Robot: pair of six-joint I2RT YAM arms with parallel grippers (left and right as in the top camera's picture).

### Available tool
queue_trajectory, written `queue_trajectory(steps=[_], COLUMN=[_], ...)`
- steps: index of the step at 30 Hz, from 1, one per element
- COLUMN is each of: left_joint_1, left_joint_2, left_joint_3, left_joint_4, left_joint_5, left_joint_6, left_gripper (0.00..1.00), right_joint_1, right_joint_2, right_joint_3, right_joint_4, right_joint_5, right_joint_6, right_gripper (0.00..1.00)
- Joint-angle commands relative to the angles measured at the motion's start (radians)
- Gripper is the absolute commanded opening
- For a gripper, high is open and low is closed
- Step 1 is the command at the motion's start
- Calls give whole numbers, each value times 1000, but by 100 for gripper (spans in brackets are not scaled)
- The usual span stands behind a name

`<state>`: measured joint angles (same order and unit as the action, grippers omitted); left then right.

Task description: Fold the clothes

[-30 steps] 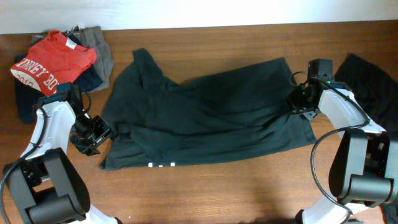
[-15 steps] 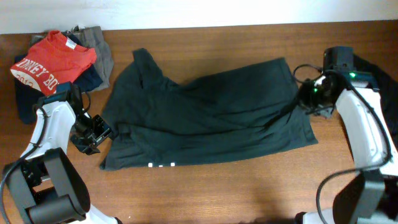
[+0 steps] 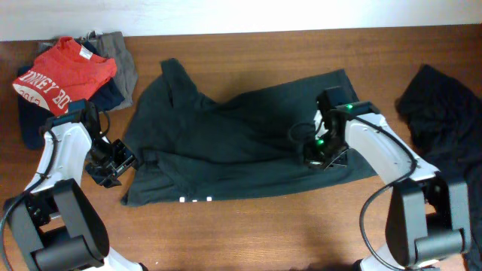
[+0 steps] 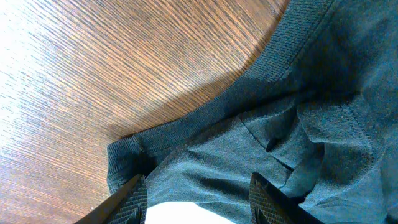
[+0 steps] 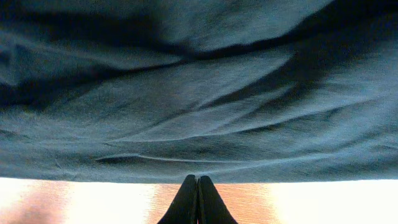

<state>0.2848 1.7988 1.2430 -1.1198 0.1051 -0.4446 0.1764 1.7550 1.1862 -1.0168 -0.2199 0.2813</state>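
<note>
**Dark cotton spread wide, a pincer at either end**

The right pincer (image 5: 197,182) was shut tight, its two tips pressed together with no cloth visibly caught between them. It sat low over the right part of the T-shirt (image 3: 241,143), at the near edge of the fabric, with bare table (image 3: 263,226) showing beneath the tips. That placement looked like a reach for the edge, though whether any thread was pinched could not be told.

The left pincer (image 4: 198,196) stood about half open and held nothing. Its fingers straddled a folded corner by the ribbed edge (image 4: 205,112) at the shirt's left end, probably poised to take that corner.

The T-shirt lay rumpled in the middle of the table. Its long axis ran left to right, rising a little toward the far right. The straight right edge read as the bottom hem, so the neck end likely pointed left, though the creases hid it.

Further out, a red top (image 3: 64,71) with white letters crowned a pile at the far left corner. A black garment (image 3: 444,113) lay crumpled at the right edge.
</note>
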Motion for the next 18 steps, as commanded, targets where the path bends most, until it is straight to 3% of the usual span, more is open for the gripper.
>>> queue_trajectory(steps=[1, 9, 18], left_joint_1=[3, 3, 3], left_joint_2=[-20, -20, -20], left_joint_3=[17, 17, 17], left_joint_4=[-4, -4, -6], left_joint_5=[11, 11, 11], left_joint_6=[17, 17, 17], left_gripper=[53, 53, 53], right_joint_1=[26, 26, 26], right_joint_2=[50, 167, 171], right_joint_3=[-5, -5, -5], right_joint_4=[1, 61, 58], right_joint_5=[14, 13, 12], right_joint_6=[15, 15, 34], right_gripper=[4, 4, 4])
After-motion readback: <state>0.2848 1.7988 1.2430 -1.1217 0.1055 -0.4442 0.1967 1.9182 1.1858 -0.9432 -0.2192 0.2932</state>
